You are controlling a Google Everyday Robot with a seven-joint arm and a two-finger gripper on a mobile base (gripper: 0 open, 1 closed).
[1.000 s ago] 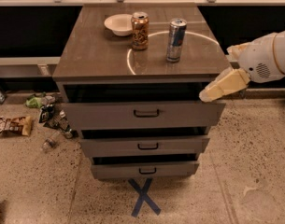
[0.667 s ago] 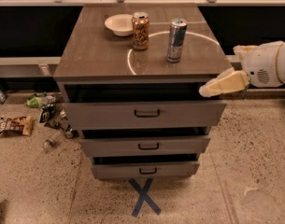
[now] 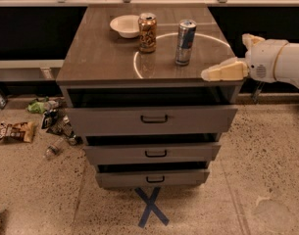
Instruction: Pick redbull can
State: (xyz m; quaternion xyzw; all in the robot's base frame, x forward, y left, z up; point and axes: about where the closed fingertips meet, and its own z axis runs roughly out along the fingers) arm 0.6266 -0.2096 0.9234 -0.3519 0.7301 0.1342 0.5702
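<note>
Gripper (image 3: 226,71) hovered at the cabinet top (image 3: 100,58) front-right edge, empty; spread open. Target redbull can (image 3: 185,42) stood upright nearby, untouched. Reach, grasp and lift all left to do.

Claw (image 3: 225,58) right of redbull can (image 3: 185,42)

Legible lettering: none on redbull can (image 3: 185,42), orange-brown can (image 3: 147,32) or floor wrappers (image 3: 14,131); sole sign, blue tape X (image 3: 151,207) below drawers (image 3: 198,120); gripper (image 3: 225,71) at cabinet top (image 3: 100,58) right front edge.
</note>
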